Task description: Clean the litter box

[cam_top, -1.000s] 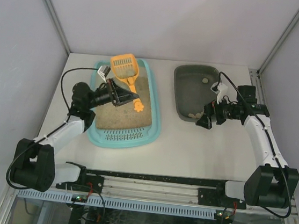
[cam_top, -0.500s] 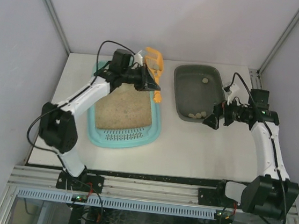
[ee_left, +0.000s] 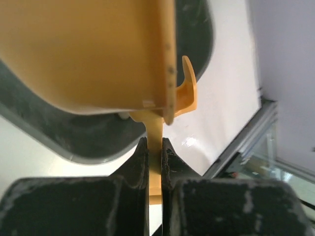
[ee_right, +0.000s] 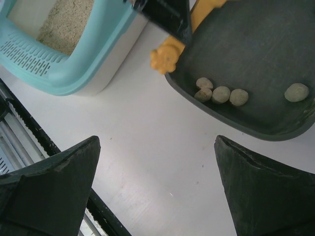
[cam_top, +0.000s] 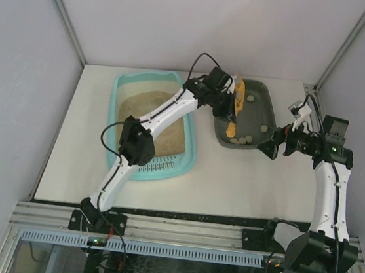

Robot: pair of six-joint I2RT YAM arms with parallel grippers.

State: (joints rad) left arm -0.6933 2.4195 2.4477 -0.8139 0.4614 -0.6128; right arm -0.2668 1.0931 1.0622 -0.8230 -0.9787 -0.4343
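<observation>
White tabletop (ee_left: 221, 98) beneath. Pinching scoop (ee_left: 98, 49) handle with left gripper (ee_left: 155, 147), blade just ahead over grey tray (ee_left: 74, 142); right gripper (ee_right: 156, 147) spread, empty. Could twist in thin grip, spilling past rim.

The litter box (cam_top: 146, 76) is moulded in smooth light-teal plastic and filled with grainy tan litter (cam_top: 136, 105). The orange scoop (ee_left: 88, 49) is seen as glossy plastic, the dark grey tray (ee_right: 266, 59) as matt, the white bench (ee_right: 162, 147) as smooth.
</observation>
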